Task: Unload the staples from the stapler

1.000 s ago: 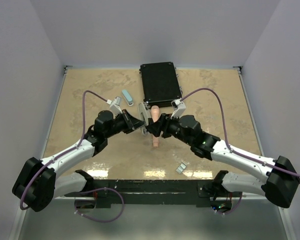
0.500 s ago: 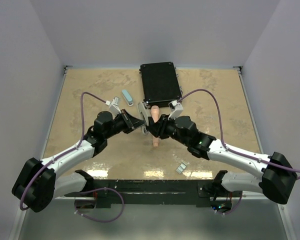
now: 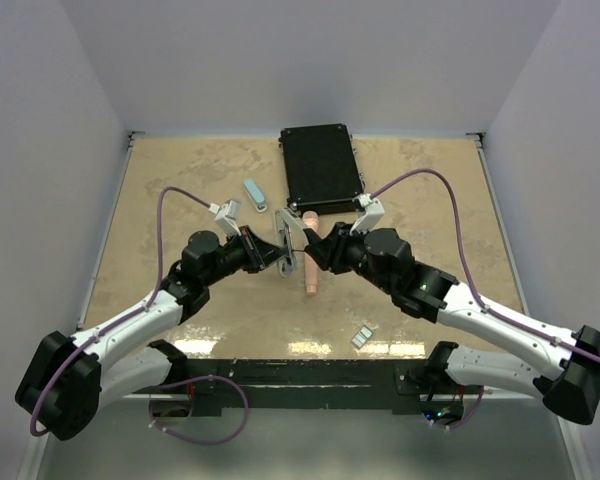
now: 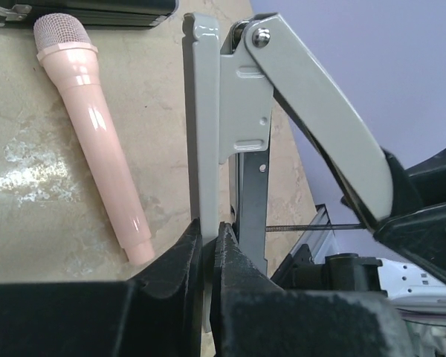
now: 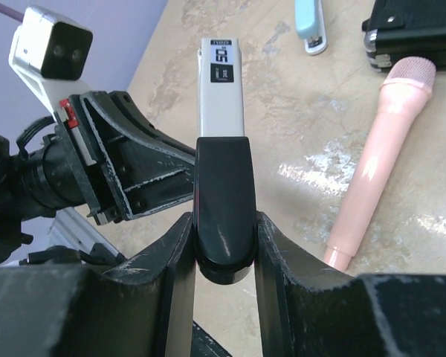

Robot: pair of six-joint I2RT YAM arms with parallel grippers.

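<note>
Open stapler (image 4: 207, 97): left end effector (image 4: 208, 232) clamps base edge, right end effector (image 5: 224, 227) grips top; microphone (image 5: 375, 163) beside.

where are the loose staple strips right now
In the top view the staple strips lie on the table near its front edge, right of centre, beside the right arm.

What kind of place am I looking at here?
Likely a robot test booth: plain walls box in a tan table, with a left arm and right arm holding a stapler near a toy microphone.
</note>
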